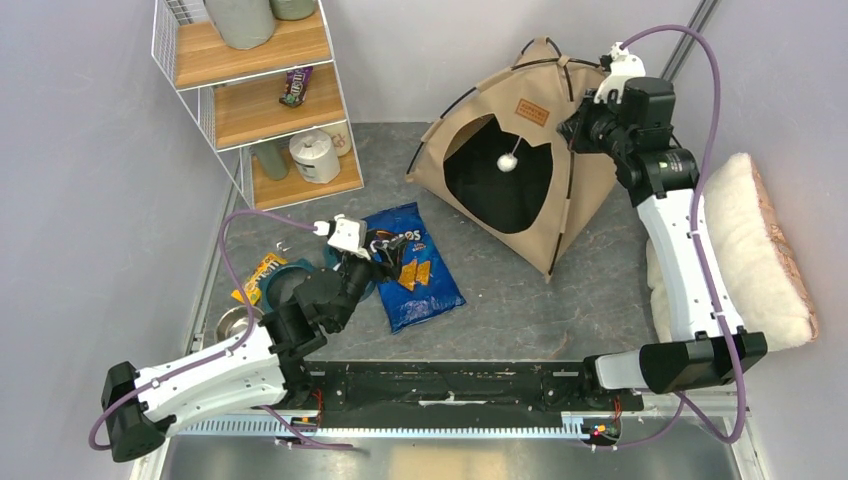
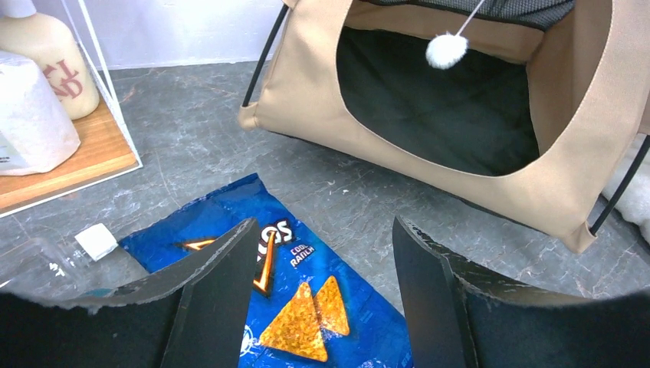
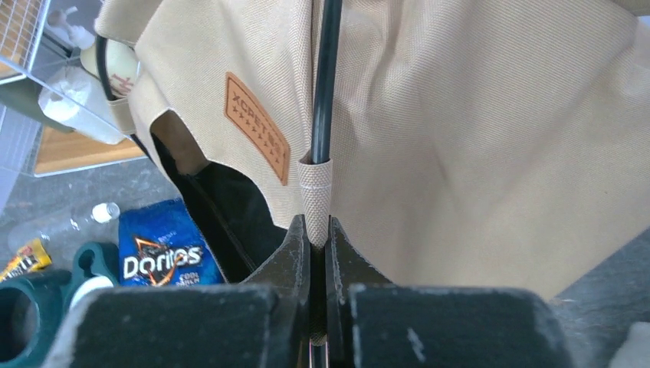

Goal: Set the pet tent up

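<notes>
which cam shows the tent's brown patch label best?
Right wrist: the patch label is close up, lettering visible. Top external shows the patch label only as a small brown tag on the pet tent. Left wrist misses it.

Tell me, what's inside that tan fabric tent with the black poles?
Inside the tan fabric tent, a black lining covers the floor, and a white pom-pom hangs on a string in the doorway. The side corners are hidden behind the fabric walls.

pet tent: matt woven cloth | pole: smooth, glossy | chip bag: shiny plastic | shelf: wood
</notes>
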You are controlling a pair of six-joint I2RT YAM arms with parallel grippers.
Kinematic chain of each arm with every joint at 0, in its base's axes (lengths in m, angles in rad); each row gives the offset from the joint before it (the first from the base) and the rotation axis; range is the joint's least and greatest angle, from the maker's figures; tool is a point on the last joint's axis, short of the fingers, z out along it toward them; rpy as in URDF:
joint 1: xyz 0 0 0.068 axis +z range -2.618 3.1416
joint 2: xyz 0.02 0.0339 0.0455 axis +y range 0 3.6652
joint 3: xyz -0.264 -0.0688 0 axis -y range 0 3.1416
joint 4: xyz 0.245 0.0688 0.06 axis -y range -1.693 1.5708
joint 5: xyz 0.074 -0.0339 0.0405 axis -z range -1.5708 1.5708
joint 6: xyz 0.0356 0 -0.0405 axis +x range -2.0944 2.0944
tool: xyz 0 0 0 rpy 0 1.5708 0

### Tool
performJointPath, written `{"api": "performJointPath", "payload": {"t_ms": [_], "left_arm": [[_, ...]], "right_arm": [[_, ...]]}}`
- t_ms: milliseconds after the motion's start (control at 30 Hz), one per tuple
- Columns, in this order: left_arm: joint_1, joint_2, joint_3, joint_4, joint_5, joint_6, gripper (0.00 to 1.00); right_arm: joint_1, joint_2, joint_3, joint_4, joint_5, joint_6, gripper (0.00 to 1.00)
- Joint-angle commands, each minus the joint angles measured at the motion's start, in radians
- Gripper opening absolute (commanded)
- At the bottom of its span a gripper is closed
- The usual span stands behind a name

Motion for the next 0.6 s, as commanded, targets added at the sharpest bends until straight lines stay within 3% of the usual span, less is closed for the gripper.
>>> {"api": "performJointPath", "payload": {"t_ms": [0, 267, 433, 567], "left_arm": [[0.005, -0.029, -0.012, 0.001, -0.048, -0.035, 0.7], [0.005, -0.053, -0.028, -0.017, -0.069, -0.044, 0.7], [0.005, -0.063, -0.038, -0.018, -0.075, -0.047, 0.7], [0.005, -0.053, -0.038, -0.014, -0.063, -0.046, 0.7]], "right_arm": [[0.076, 0.032, 0.014, 0.169, 0.169, 0.127, 0.0], [0.259, 0.135, 0.03, 0.28, 0.419, 0.209, 0.0], [0.317, 0.173, 0.013, 0.265, 0.482, 0.271, 0.0], [0.332, 0.186, -0.011, 0.232, 0.483, 0.271, 0.17]]}}
